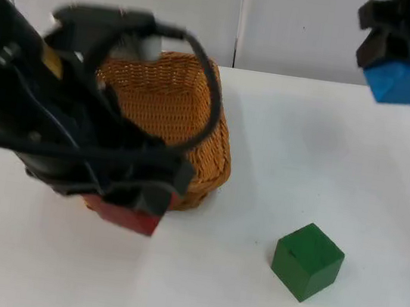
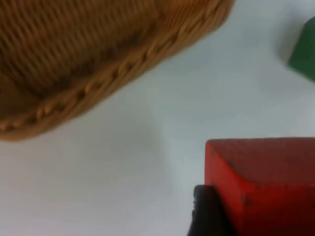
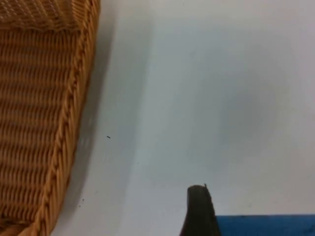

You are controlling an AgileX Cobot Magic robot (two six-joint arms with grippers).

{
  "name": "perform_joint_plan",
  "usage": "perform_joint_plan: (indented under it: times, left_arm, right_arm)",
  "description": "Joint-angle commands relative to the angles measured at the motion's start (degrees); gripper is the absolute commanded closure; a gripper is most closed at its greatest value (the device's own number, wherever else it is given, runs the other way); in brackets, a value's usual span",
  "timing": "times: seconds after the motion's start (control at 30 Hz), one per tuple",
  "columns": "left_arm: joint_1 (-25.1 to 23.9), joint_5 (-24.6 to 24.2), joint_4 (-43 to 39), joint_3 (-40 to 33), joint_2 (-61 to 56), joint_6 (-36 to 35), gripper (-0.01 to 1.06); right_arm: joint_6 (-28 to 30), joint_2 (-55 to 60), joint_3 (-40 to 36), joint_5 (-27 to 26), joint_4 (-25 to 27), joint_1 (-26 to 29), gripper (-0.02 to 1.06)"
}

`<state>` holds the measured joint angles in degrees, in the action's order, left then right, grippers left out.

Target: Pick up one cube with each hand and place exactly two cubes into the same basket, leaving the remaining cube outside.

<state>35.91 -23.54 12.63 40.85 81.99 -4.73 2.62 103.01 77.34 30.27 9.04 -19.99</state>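
My left pincer [image 1: 136, 209] clamps the red cube [image 1: 123, 216] beside the basket [image 1: 168, 118] rim; my right pincer [image 1: 397, 62] grips the blue cube [image 1: 403, 80] aloft; the green cube [image 1: 307, 260] sits on open tabletop [image 1: 342, 157].

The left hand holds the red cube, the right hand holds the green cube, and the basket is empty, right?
Not quite: the right hand holds the blue cube, as the top view shows. The green cube sits on the table. The left hand does hold the red cube.

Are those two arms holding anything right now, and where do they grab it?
Yes. The left tool clamps the red cube by its sides, beside the basket. The right tool holds the blue cube by its upper part, raised above the table.
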Motion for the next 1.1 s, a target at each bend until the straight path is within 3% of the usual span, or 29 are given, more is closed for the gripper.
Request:
perform_joint_plan:
  times: [0.0,0.23,1.07]
  left_arm:
    - [0.2,-1.2,-1.3,0.0,-2.7,0.0,1.05]
    - [0.2,-1.6,-1.9,0.0,-7.7,0.0,1.05]
    - [0.2,-1.3,-3.1,0.0,-7.7,0.0,1.05]
  right_arm:
    - [1.0,-2.0,0.2,1.3,0.1,-0.1,1.05]
    - [1.5,-4.4,0.2,3.2,0.1,-0.1,1.05]
    - [5.8,-4.6,0.2,8.9,0.2,-0.1,1.05]
